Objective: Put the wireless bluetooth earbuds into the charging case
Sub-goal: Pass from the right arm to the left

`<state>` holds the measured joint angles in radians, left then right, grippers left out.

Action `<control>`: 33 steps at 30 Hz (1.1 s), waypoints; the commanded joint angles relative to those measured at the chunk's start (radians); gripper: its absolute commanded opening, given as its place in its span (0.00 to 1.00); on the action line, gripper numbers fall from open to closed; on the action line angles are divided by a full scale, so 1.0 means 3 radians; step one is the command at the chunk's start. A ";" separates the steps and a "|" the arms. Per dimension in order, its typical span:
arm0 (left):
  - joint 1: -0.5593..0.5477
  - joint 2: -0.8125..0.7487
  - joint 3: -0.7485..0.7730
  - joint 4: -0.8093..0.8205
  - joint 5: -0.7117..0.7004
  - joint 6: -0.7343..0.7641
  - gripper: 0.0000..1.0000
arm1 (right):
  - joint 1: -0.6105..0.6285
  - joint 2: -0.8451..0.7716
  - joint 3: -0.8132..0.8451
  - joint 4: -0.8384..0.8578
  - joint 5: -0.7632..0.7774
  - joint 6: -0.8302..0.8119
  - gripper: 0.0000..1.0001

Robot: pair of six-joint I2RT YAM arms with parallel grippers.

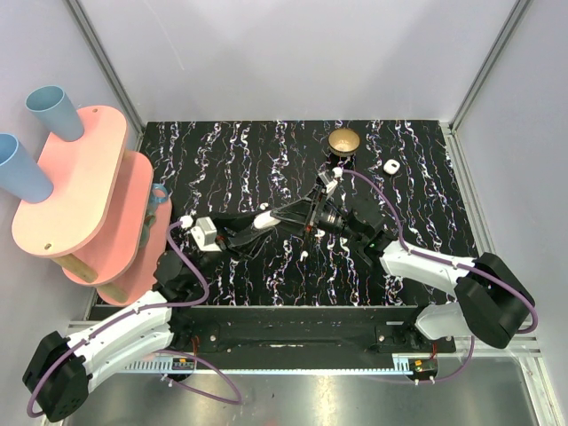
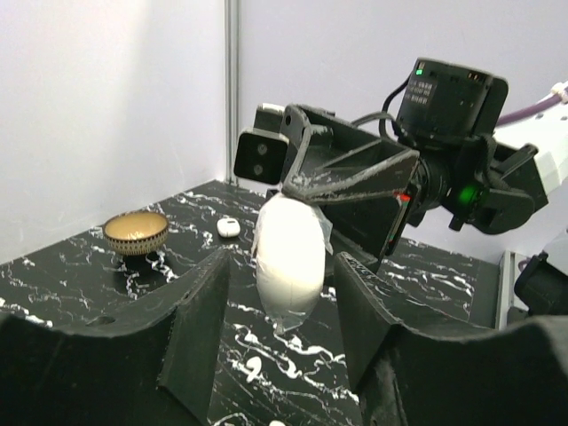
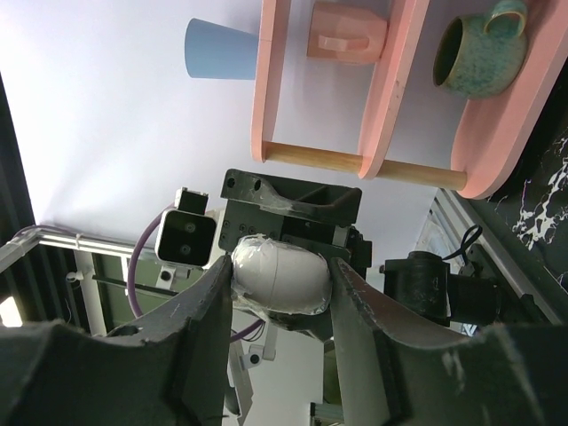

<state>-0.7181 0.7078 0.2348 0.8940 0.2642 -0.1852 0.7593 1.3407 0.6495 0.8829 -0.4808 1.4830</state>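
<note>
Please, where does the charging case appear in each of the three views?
Top external: the charging case is near the picture's centre, above the dark tabletop.
Left wrist: it is at the centre, hanging down from the right gripper.
Right wrist: it is at the centre, clamped crosswise.
Shared landmark: the right gripper, holding the case in every view.

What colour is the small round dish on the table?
The dish is gold inside, with a darker outside; the left wrist view shows it best.
</note>
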 commanded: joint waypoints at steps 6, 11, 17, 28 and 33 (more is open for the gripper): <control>-0.0015 0.0074 -0.0011 0.0471 -0.0047 -0.0088 0.53 | 0.0010 -0.0005 -0.0007 0.0283 0.0002 0.0063 0.01; -0.0015 0.0120 0.0000 0.0471 -0.0006 -0.0104 0.53 | 0.0010 -0.0015 -0.0007 0.0299 0.0002 0.0058 0.01; -0.0020 0.0156 0.0015 0.0482 -0.0011 -0.0114 0.52 | 0.0010 -0.0020 0.0013 0.0304 -0.0018 0.0052 0.01; -0.0030 0.0177 0.0015 0.0569 -0.0027 -0.0109 0.50 | 0.0010 0.0020 0.0008 0.0314 -0.0028 0.0073 0.01; -0.0030 0.0212 0.0020 0.0569 -0.0016 -0.0109 0.50 | 0.0010 0.0020 0.0008 0.0314 -0.0023 0.0073 0.01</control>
<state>-0.7212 0.7620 0.2329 0.9981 0.2607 -0.2111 0.7593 1.3445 0.6464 0.9157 -0.4816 1.4982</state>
